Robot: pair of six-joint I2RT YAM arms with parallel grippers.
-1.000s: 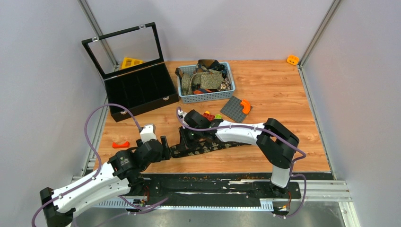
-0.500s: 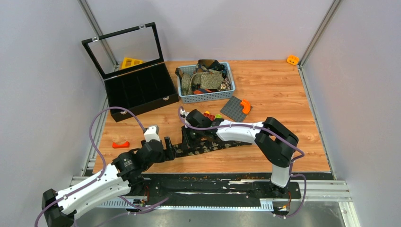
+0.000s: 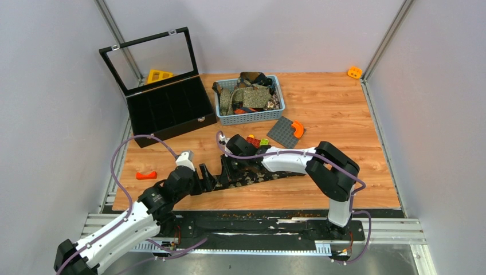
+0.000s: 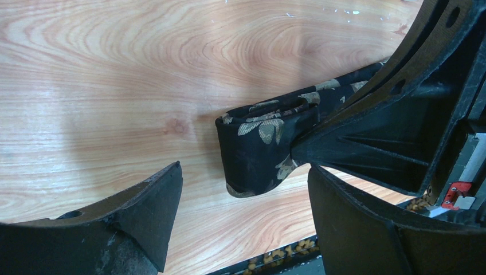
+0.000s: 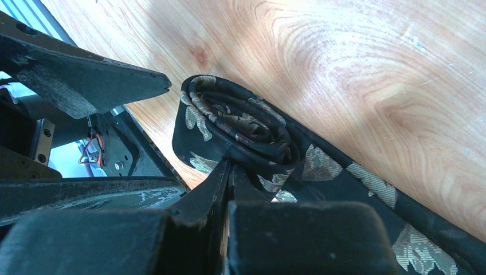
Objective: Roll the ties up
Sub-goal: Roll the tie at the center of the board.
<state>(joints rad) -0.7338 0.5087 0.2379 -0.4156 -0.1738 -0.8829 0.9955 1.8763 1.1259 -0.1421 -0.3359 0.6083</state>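
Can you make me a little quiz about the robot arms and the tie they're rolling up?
1. True or false: the left gripper is squeezing the black tie.
2. Pick one. The right gripper is: A) wide open, B) shut on the tie's rolled end, C) out of sight.
3. Fill in: more ties sit in the pale blue ____.

Key: 1 false, its jaws stand open either side of the roll. 2 B. 3 basket.
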